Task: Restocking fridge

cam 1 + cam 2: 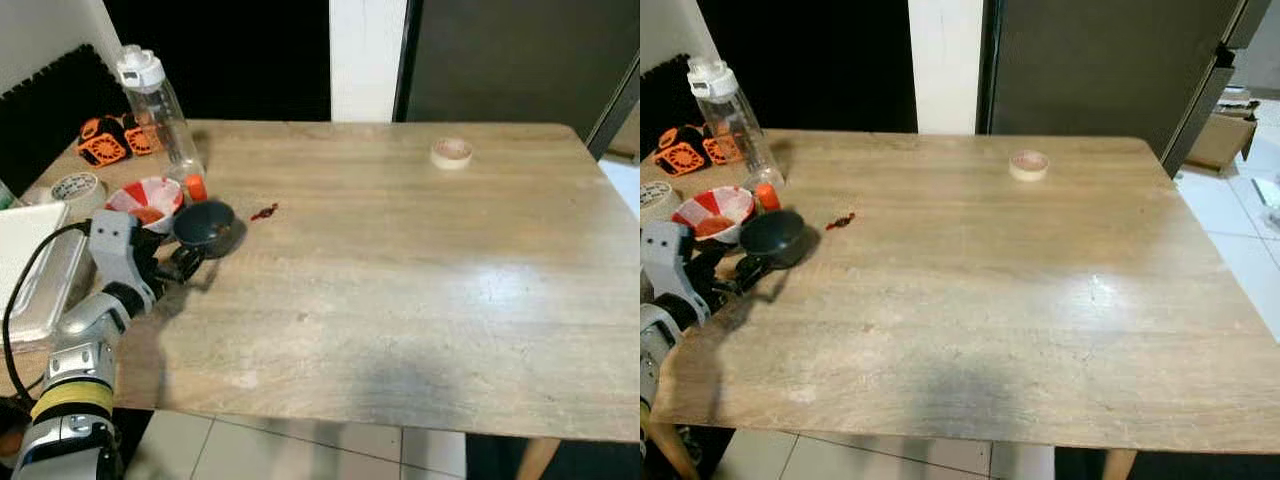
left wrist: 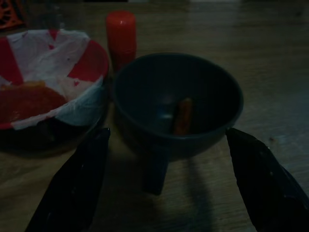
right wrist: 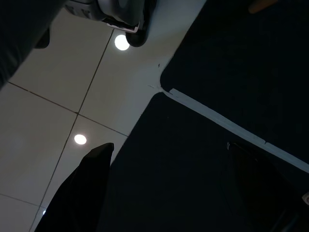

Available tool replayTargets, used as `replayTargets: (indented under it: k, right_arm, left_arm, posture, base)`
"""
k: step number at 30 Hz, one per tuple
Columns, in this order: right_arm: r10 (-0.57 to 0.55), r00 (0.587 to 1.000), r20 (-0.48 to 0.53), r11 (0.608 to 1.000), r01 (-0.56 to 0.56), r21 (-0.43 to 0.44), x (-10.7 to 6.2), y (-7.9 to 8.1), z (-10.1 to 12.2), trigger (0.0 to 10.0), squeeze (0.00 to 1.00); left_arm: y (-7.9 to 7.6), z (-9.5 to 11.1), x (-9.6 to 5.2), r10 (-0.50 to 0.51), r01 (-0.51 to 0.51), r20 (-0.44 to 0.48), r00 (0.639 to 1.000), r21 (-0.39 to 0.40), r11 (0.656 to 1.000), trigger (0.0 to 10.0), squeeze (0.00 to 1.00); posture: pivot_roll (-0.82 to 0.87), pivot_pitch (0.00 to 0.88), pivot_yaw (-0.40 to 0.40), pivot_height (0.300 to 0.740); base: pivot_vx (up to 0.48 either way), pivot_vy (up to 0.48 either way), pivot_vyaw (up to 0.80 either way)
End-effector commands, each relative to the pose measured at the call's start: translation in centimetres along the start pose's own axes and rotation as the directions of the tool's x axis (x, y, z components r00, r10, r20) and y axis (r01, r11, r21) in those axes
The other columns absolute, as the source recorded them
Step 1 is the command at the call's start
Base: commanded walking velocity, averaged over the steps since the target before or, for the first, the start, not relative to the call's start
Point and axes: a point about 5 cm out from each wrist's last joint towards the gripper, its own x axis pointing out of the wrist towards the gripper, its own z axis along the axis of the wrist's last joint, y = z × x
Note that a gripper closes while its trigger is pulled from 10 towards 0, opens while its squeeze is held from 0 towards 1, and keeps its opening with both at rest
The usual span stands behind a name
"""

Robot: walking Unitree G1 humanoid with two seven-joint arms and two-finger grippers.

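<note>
Left tool (image 2: pixel 166 181) spread wide before a dark bowl (image 1: pixel 205 224) — right tool (image 3: pixel 169 188) spread too; no legible writing.

Left end effector (image 2: pixel 166 181) spread wide.

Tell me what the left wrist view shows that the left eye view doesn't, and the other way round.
Left wrist alone: a small orange piece lying inside the dark bowl, seen between the open black fingers. Left eye alone: the clear bottle, tape rolls, a white plastic container and the whole wooden table. Both: the dark bowl, the red-and-white bowl, the orange cylinder and the left gripper at the bowl.
</note>
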Motion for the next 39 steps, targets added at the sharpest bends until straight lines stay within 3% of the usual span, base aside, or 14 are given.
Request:
replayTargets:
  k: [1, 6, 20, 26, 27, 29, 30, 39]
  right_arm:
    - [0.005, 1.000, -0.020, 1.000, -0.005, 0.006, -0.1, 0.1, -1.0, 10.0, 0.00]
    - [0.003, 1.000, -0.020, 1.000, -0.003, 0.005, -0.2, 0.0, -1.1, 10.0, 0.00]
    - [0.003, 1.000, -0.028, 1.000, -0.003, 0.002, -0.3, -0.2, -1.5, 10.0, 0.00]
    - [-0.003, 1.000, -0.024, 1.000, 0.003, 0.004, -0.3, -0.2, -1.5, 10.0, 0.00]
    - [-0.004, 1.000, -0.024, 1.000, 0.004, 0.004, -0.3, -0.2, -1.5, 10.0, 0.00]
    - [-0.005, 1.000, -0.023, 1.000, 0.005, 0.006, -0.3, -0.2, -1.5, 10.0, 0.00]
    - [-0.005, 1.000, -0.023, 1.000, 0.006, 0.007, -0.3, -0.2, -1.5, 10.0, 0.00]
    - [-0.011, 1.000, -0.022, 1.000, 0.011, 0.009, -0.3, -0.2, -1.5, 10.0, 0.00]
  left_arm:
    - [0.6, -0.1, -0.6, -0.015, 0.015, -0.020, 1.000, 0.015, 1.000, 10.0, 0.00]
    - [0.2, -0.4, -0.3, -0.065, 0.065, -0.010, 0.998, 0.020, 0.998, 10.0, 0.00]
    - [-0.2, -1.3, 0.0, -0.075, 0.077, -0.044, 0.996, 0.043, 0.996, 10.0, 0.00]
    - [-0.7, -0.8, 0.9, -0.090, 0.090, 0.001, 0.996, 0.052, 0.995, 10.0, 0.00]
    - [-0.8, -0.6, 1.1, -0.084, 0.083, 0.014, 0.996, 0.057, 0.995, 1.4, 0.00]
    - [-0.8, -0.6, 1.2, -0.076, 0.074, 0.021, 0.997, 0.055, 0.996, 1.4, 0.00]
    - [-0.8, -0.5, 1.3, -0.068, 0.066, 0.026, 0.997, 0.056, 0.996, 0.0, 0.00]
    - [-1.1, -0.7, 1.6, -0.086, 0.084, 0.031, 0.996, 0.054, 0.995, 0.0, 0.00]
  posture:
    - [-0.09, 0.235, 0.022, 0.740]
    - [-0.10, 0.243, 0.020, 0.740]
    - [-0.11, 0.248, 0.021, 0.740]
    - [-0.12, 0.244, 0.021, 0.740]
    - [-0.12, 0.244, 0.021, 0.740]
    - [-0.12, 0.244, 0.021, 0.740]
    - [-0.12, 0.244, 0.021, 0.740]
    - [-0.14, 0.223, 0.025, 0.740]
  base:
    - [0.000, 0.000, 0.00]
    - [0.000, 0.000, 0.00]
    - [0.000, 0.000, 0.00]
    - [0.000, 0.000, 0.00]
    - [0.000, 0.000, 0.00]
    - [0.000, 0.000, 0.00]
    - [0.000, 0.000, 0.00]
    - [0.000, 0.000, 0.00]
